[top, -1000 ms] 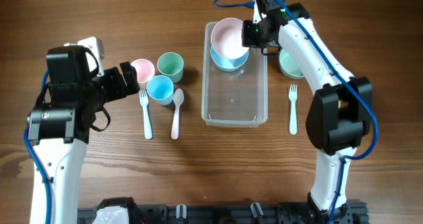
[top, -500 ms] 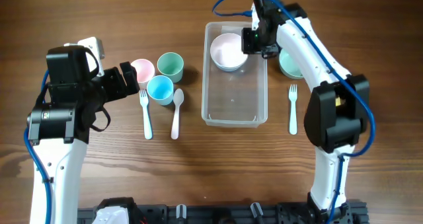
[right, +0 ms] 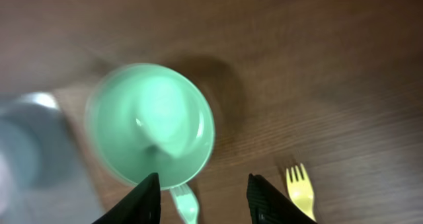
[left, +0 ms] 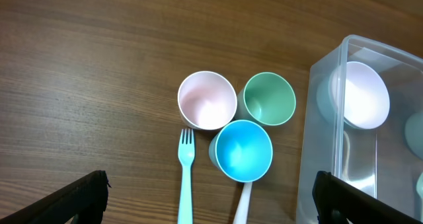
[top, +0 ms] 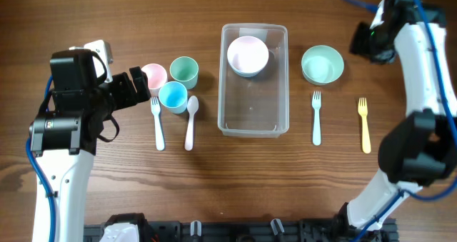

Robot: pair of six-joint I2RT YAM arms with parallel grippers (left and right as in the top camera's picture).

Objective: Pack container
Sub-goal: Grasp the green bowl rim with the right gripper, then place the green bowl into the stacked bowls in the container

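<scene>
- The right gripper (right: 203,194) hangs with its fingers apart and nothing between them, just to the right of the green bowl (top: 322,64).
- The left gripper (top: 139,83) is also spread and empty. It sits just left of the pink cup (top: 153,74).
- The container (top: 254,113) stands in the middle of the worktop (top: 107,13), its long sides running near to far.
- A pink bowl (top: 248,54) lies in its far end. The near half of the tub floor is bare.
- Right of the container there is a clear strip of wood, then the green bowl. The two are near each other but not touching.
- Near side of that bowl lie a pale blue fork (top: 316,118) and, further right, a yellow fork (top: 365,124). Both have their tines pointing far, and they are well apart.
- Left of the container three cups cluster together: the pink one, a green cup (top: 183,70) and a blue cup (top: 173,96).
- A light blue fork (top: 158,122) and a white spoon (top: 191,121) lie side by side just near of the cups. The spoon is the piece closest to the container's left wall.
</scene>
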